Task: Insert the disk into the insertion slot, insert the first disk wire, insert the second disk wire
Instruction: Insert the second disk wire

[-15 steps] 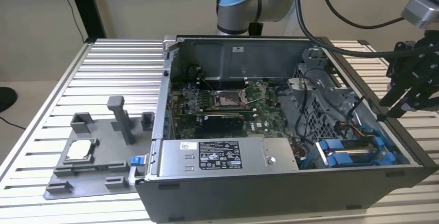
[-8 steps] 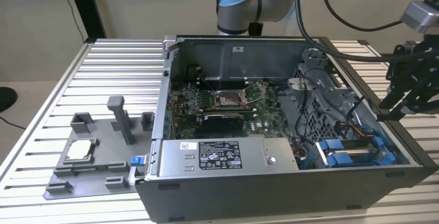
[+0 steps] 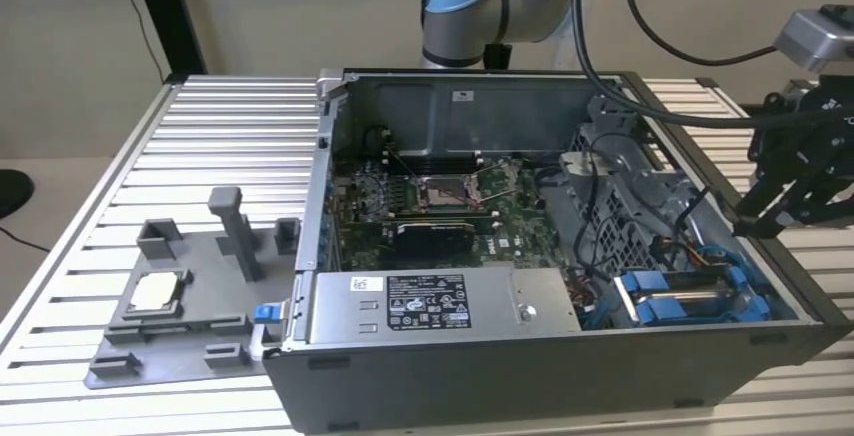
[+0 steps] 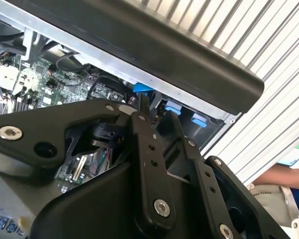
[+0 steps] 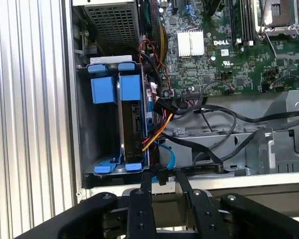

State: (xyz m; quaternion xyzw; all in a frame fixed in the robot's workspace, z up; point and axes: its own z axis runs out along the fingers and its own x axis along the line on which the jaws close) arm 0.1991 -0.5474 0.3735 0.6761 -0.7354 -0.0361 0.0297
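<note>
The disk [image 5: 129, 127] stands on edge in its blue carrier inside the insertion slot [image 5: 97, 134], at the near corner of the open computer case [image 3: 534, 381] toward the exterior view's right. The gripper [image 5: 163, 177] hangs over the case wall on that side, just beside the disk's end. Its 2 fingers [image 5: 145, 181] stand apart with a small black plug [image 5: 160, 173] between them, though black on black makes it hard to judge whether it is pinched. A blue cable [image 5: 168, 155] curves from beside the disk toward that plug. Red, yellow and orange wires [image 5: 157, 130] reach the disk's edge.
</note>
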